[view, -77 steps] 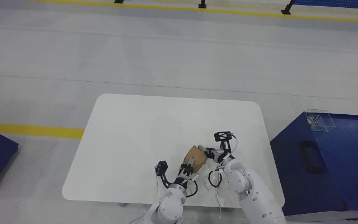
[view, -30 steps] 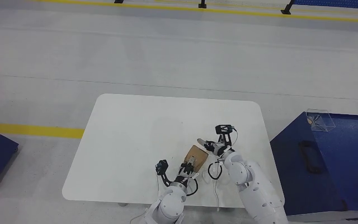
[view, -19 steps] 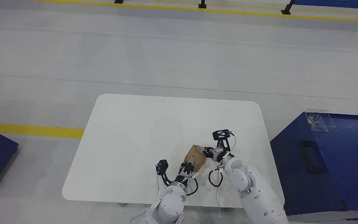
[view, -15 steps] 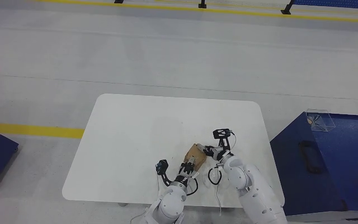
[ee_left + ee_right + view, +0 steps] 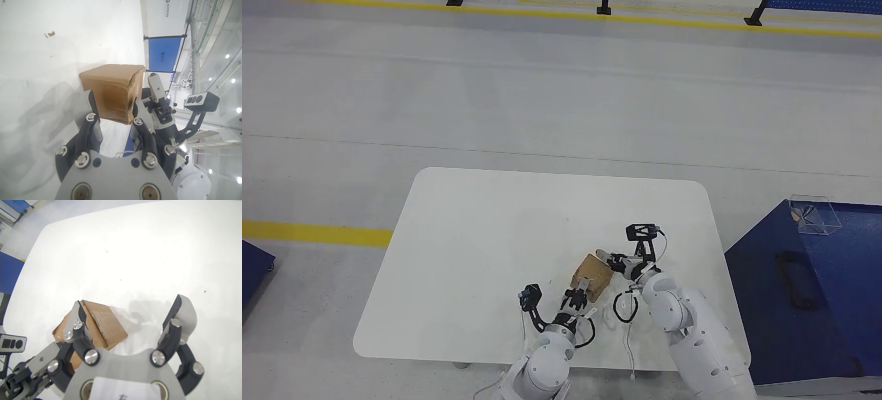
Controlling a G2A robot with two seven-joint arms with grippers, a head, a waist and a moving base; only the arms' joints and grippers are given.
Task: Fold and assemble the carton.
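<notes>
Lying near the front edge of the white table [image 5: 492, 230], brown carton [image 5: 111, 83], clamped at one end in the left gripper [image 5: 114, 108]. Spread wide just beside it, right gripper [image 5: 130, 308], one finger [image 5: 78, 311] against its top face.

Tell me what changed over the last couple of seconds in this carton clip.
The right gripper, jaws open, dipped in toward the carton, then drew back a little toward the far side of the table. The left gripper stayed clamped on the carton, which hardly shifted.
</notes>
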